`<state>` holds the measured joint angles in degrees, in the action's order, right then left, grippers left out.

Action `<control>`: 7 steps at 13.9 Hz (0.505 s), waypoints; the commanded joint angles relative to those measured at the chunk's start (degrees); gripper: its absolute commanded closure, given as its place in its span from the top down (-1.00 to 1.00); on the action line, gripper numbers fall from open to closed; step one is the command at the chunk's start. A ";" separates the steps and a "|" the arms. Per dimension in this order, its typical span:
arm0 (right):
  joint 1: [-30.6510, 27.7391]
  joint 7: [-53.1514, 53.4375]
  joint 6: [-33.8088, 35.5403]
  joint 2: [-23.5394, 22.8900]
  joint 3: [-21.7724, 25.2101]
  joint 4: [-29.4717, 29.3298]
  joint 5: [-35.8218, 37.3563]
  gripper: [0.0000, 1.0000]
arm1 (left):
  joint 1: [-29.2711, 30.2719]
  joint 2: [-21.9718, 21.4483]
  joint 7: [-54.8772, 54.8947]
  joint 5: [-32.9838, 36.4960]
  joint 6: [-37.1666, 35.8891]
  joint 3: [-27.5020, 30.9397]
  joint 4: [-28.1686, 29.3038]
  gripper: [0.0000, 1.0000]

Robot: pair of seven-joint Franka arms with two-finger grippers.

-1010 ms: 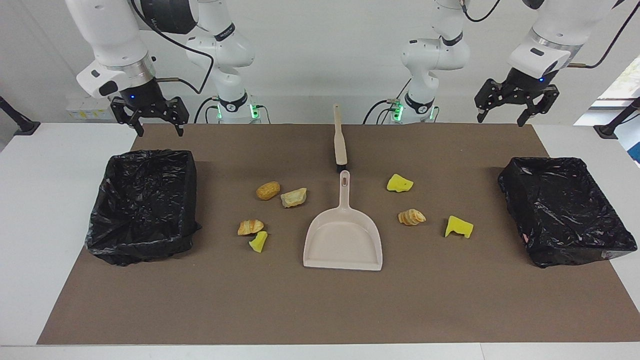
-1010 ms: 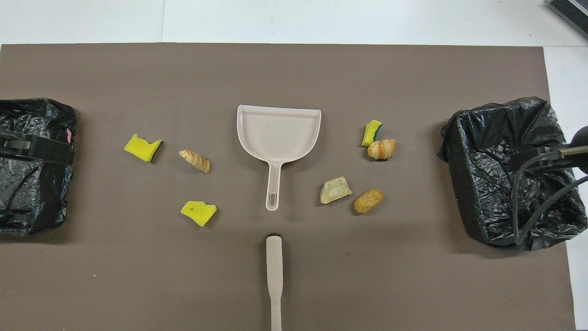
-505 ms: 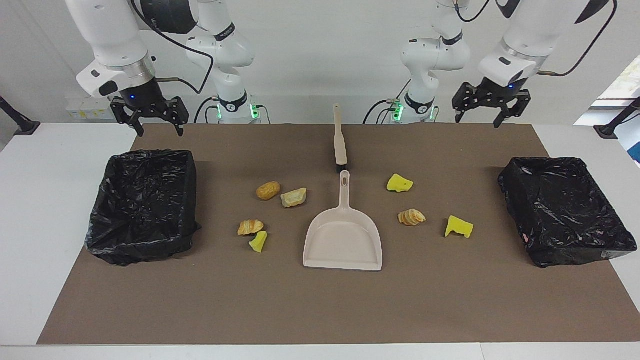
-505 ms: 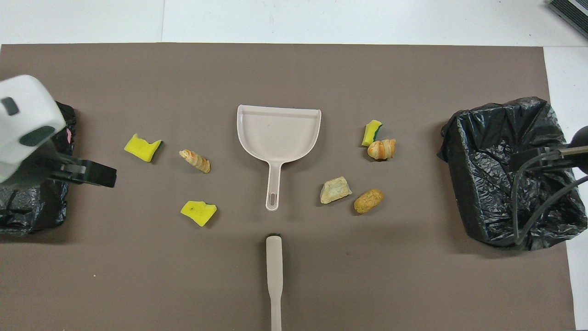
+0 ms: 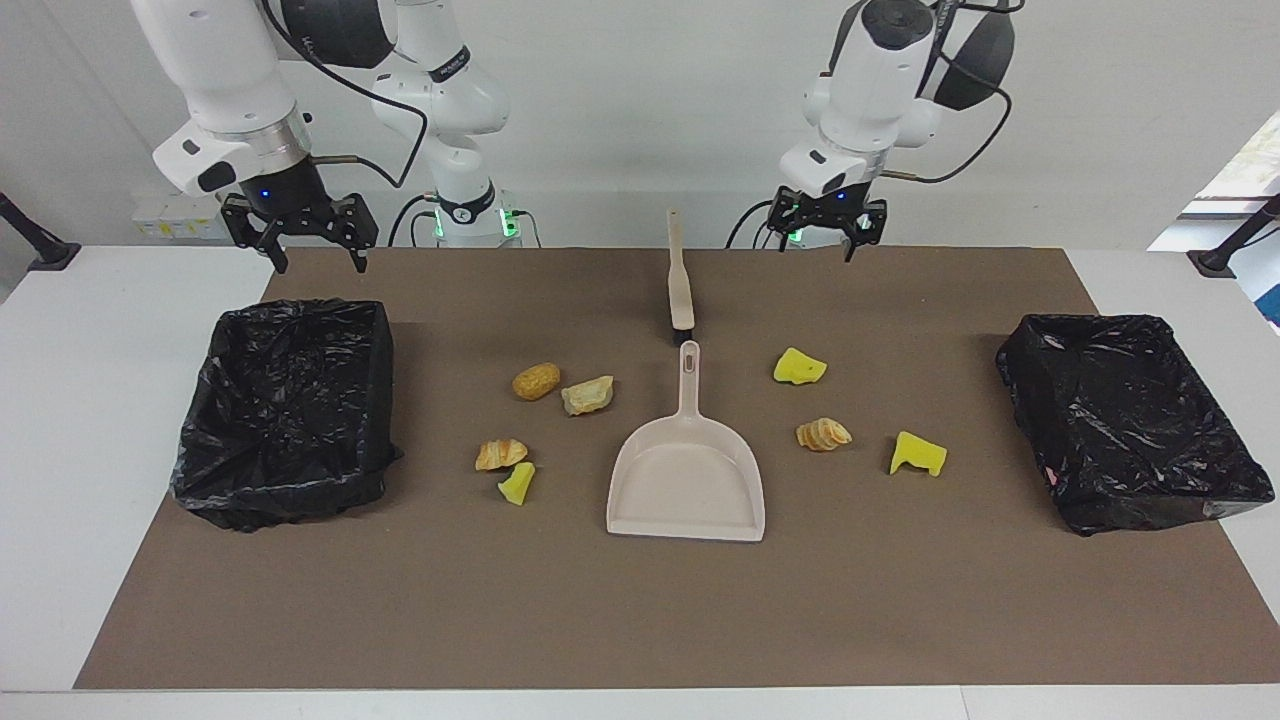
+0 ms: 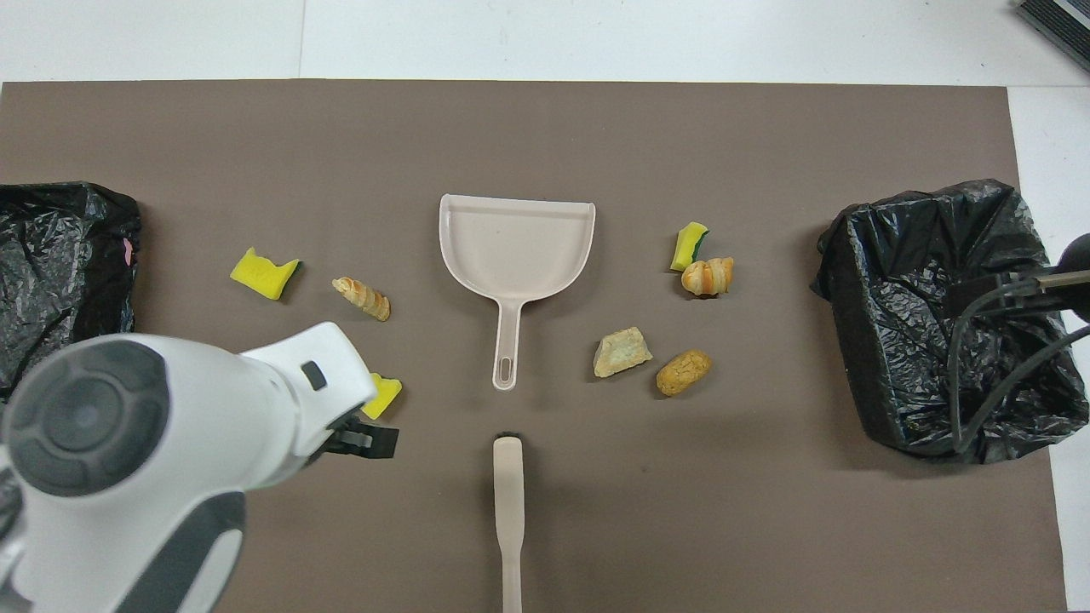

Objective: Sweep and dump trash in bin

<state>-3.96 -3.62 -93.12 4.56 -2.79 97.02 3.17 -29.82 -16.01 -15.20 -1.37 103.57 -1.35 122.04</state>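
Observation:
Seven trash pieces lie on the brown mat around a beige dustpan (image 5: 686, 480) (image 6: 516, 243). Toward the left arm's end are a yellow sponge chunk (image 5: 800, 367) (image 6: 385, 393), a spiral bread piece (image 5: 823, 434) (image 6: 362, 298) and another yellow chunk (image 5: 918, 454) (image 6: 265, 273). Toward the right arm's end are a potato-like lump (image 5: 536, 381) (image 6: 683, 372), a bread piece (image 5: 587, 395) (image 6: 622, 352), a croissant (image 5: 500, 454) (image 6: 708, 276) and a yellow chunk (image 5: 517, 483) (image 6: 689, 246). The beige brush (image 5: 680, 285) (image 6: 508, 511) lies nearer to the robots than the dustpan's handle. My left gripper (image 5: 822, 240) is open and empty, over the mat near a yellow chunk. My right gripper (image 5: 300, 250) is open and empty.
Two black-lined bins stand on the mat, one at the right arm's end (image 5: 285, 410) (image 6: 937, 315) and one at the left arm's end (image 5: 1130, 420) (image 6: 60, 272). The right gripper waits over its bin. White table surrounds the mat.
My left arm has swung from over its bin's end in toward the middle, and now hangs near a yellow chunk. The right arm and all objects have not moved.

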 commanded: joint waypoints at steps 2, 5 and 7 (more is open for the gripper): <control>0.18 1.07 -0.40 0.45 0.16 0.36 -0.45 1.00 | -10.49 -4.20 -10.00 -0.03 9.70 1.08 12.15 1.00; 0.18 1.07 -0.40 0.45 0.16 0.36 -0.45 1.00 | -17.26 -2.98 -15.98 -0.03 14.19 1.08 15.94 1.00; 0.18 1.07 -0.40 0.45 0.16 0.36 -0.45 1.00 | -21.05 -2.88 -18.19 -0.03 18.66 1.08 20.24 1.00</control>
<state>-3.96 -3.62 -93.12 4.56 -2.79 97.02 3.17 -47.22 -17.47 -31.24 -1.42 117.81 -1.44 137.44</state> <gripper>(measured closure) 0.000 0.000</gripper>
